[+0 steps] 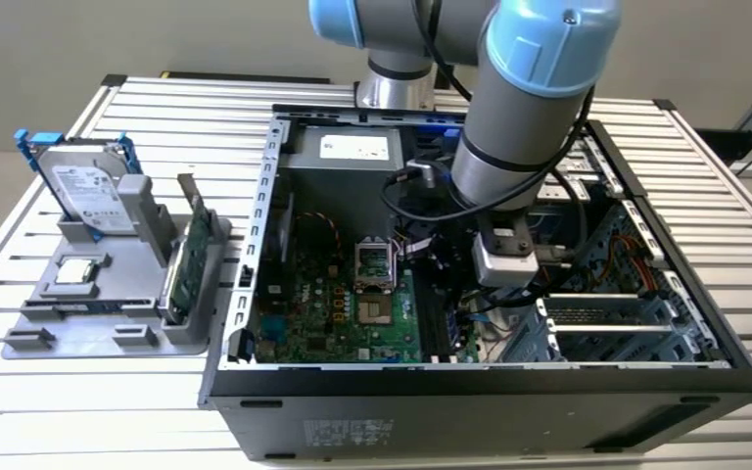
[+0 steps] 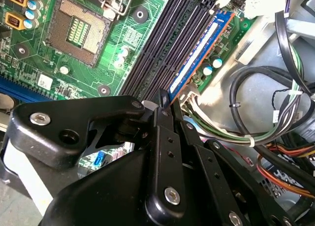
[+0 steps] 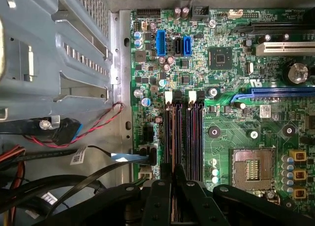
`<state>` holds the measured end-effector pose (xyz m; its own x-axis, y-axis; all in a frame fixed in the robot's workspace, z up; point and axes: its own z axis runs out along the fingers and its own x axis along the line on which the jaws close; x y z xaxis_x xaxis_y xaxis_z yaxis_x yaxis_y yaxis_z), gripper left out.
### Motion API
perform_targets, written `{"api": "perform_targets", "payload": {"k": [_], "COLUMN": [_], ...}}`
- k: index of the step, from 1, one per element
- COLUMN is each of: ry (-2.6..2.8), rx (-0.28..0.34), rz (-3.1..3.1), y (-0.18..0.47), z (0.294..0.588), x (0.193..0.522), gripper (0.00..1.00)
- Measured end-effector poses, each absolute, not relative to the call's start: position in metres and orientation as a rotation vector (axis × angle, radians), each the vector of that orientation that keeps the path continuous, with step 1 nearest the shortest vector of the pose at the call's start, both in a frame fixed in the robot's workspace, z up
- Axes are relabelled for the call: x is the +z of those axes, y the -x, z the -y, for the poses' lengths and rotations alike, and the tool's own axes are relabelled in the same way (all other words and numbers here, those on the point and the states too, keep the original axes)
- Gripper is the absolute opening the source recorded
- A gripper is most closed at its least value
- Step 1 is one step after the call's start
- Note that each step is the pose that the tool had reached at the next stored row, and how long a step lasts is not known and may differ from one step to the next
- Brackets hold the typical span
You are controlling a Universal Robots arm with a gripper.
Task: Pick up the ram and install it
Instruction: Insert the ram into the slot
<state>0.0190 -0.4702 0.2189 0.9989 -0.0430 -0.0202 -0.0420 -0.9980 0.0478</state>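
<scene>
The ram (image 2: 197,53) is a slim stick with a blue label. It stands on edge in the outermost of the dark memory slots on the green motherboard (image 2: 133,34), inside the open computer case (image 1: 481,377). My gripper (image 2: 165,99) is shut, with its black fingertips closed on the ram, holding it between them. In the first wrist view the gripper (image 3: 172,169) sits over the ram (image 3: 171,132), which shows edge-on in the slot row. In the exterior view the arm reaches down into the case, with the gripper (image 1: 481,299) low by the slots.
Bundled cables (image 2: 266,113) lie close beside the ram slot. The CPU socket (image 3: 251,164) lies on the other side of the slots. Outside the case, a grey holder (image 1: 102,313) carries a silver hard drive (image 1: 89,186) and a green card (image 1: 191,264).
</scene>
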Motion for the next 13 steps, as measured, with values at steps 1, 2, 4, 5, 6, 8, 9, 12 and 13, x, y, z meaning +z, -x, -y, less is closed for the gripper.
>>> {"api": "perform_targets", "payload": {"k": [1, 2, 4, 5, 6, 8, 9, 12, 13], "ry": [-3.093, -3.093, -3.093, -3.093, -3.093, -3.093, -3.093, -3.093, -3.093], "rx": [-0.033, -0.033, -0.033, -0.033, -0.033, -0.033, -0.033, -0.033, -0.033], "rz": [0.066, 0.066, 0.066, 0.066, 0.066, 0.066, 0.066, 0.066, 0.066], "y": [-0.019, -0.0189, -0.0189, -0.0189, -0.0189, -0.0189, -0.0189, -0.0189, -0.0189], "z": [0.4703, 0.4703, 0.4702, 0.4702, 0.4702, 0.4702, 0.4703, 0.4703, 0.4703], "x": [0.2186, 0.2185, 0.218, 0.2176, 0.2173, 0.2166, 0.2162, 0.2151, 0.2149], "gripper": [0.0, 0.0, 0.0, 0.0, 0.0, 0.0, 0.0, 0.0, 0.0]}}
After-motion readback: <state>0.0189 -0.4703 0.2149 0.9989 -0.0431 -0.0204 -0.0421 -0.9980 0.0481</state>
